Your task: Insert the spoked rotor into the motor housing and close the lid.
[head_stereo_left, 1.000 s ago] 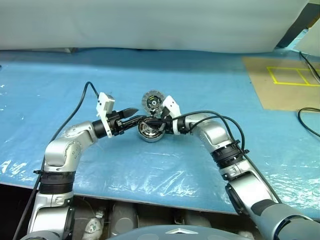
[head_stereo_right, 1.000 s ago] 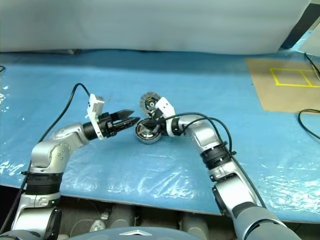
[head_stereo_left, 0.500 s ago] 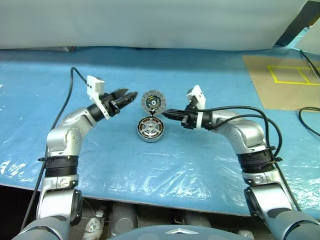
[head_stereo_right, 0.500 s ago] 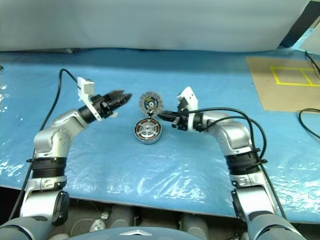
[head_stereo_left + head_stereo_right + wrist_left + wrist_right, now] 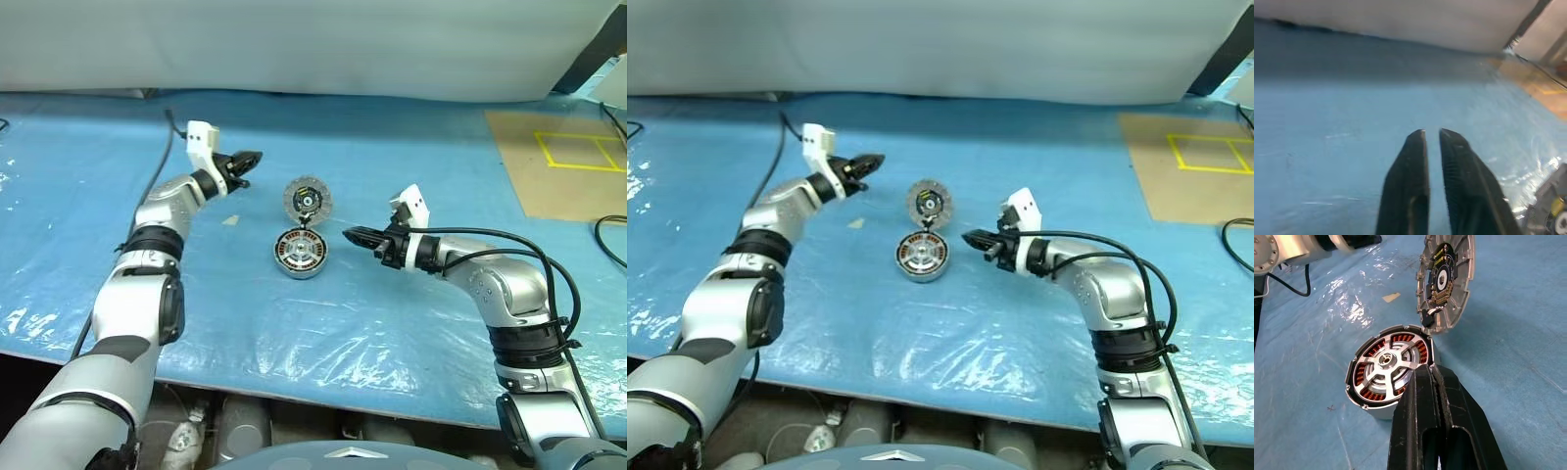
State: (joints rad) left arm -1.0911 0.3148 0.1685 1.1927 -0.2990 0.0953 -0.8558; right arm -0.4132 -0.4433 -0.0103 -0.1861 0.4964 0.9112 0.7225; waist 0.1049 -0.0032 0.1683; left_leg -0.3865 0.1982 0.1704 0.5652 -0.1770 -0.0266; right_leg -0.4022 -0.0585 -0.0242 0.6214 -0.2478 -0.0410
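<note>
Spoked rotor [image 5: 1385, 366] already seated in motor housing [image 5: 299, 254], mid-table. Lid [image 5: 308, 199] propped open at far rim, not yet closed. Left gripper [image 5: 247, 160] slightly open and closing, right gripper [image 5: 355, 234] pinched shut, both empty.

One motor housing [image 5: 298, 254], one spoked rotor [image 5: 1386, 363], one lid [image 5: 307, 198], one paper scrap [image 5: 228, 219]

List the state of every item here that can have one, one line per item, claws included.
motor housing: open, upright on the blue sheet, copper windings showing.
spoked rotor: seated inside the housing.
lid: not closed, standing tilted up at the housing's far edge, segmented face visible.
left claw: slightly open, still closing, empty, away from the parts.
right claw: shut, empty, beside the housing.
</note>
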